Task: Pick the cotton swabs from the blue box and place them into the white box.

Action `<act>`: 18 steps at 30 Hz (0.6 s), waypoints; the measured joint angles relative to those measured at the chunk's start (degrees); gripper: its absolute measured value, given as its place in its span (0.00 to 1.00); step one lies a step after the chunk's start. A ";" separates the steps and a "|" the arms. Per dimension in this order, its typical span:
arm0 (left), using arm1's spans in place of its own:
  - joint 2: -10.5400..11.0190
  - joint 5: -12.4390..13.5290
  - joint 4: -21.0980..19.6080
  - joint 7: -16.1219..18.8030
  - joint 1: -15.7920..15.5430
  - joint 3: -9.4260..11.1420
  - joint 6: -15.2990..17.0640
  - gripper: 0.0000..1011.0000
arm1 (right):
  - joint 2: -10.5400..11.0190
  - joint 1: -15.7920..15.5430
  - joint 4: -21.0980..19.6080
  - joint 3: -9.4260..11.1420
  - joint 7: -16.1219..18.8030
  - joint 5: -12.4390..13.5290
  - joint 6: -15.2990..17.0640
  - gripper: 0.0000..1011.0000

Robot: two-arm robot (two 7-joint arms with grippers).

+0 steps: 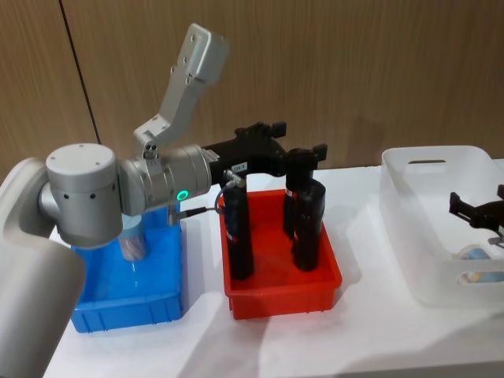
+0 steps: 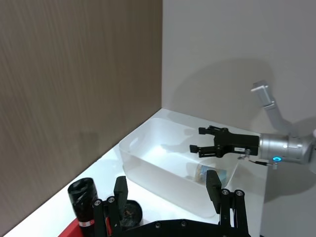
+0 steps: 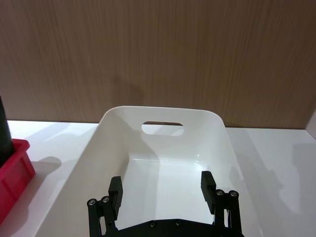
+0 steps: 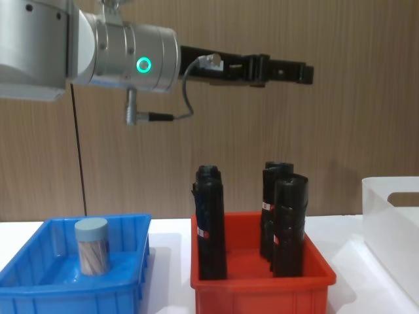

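Head view: blue box [image 1: 126, 313] half hidden

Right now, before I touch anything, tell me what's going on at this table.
The robot is shifting swabs between boxes. One cotton swab jar stands in the blue box, and at least one more lies in the white box. The right gripper hangs open and empty over the white box. The left gripper is open and empty too, high above the red bin of black rolls.
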 joint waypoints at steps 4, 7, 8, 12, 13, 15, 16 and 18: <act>0.60 0.36 -0.97 1.99 1.41 0.28 -1.17 0.99 | -0.01 -1.62 -2.32 -0.63 -0.40 0.12 -0.41 0.99; 1.28 0.78 -1.99 4.15 2.98 0.58 -2.60 0.99 | -0.03 -3.12 -4.49 -1.18 -0.77 0.21 -0.81 0.99; 1.63 1.00 -2.55 5.33 3.75 0.76 -3.31 0.99 | -0.03 -3.53 -5.10 -1.33 -0.87 0.24 -0.92 0.99; 2.48 1.54 -3.95 8.14 5.74 1.15 -5.11 0.99 | -0.05 -5.51 -7.90 -2.05 -1.36 0.33 -1.38 0.99; 2.65 1.66 -4.22 8.73 6.16 1.24 -5.45 0.99 | -0.05 -5.92 -8.47 -2.22 -1.44 0.34 -1.46 0.99; 3.20 2.00 -5.06 10.55 7.39 1.49 -6.61 0.99 | -0.06 -7.10 -10.23 -2.69 -1.75 0.39 -1.77 0.99; 3.20 2.00 -5.06 10.55 7.39 1.49 -6.61 0.99 | -0.07 -7.54 -10.86 -2.86 -1.83 0.42 -1.86 0.99; 3.72 2.35 -5.86 12.24 8.64 1.76 -7.66 0.99 | -0.08 -8.74 -12.58 -3.33 -2.11 0.50 -2.17 0.99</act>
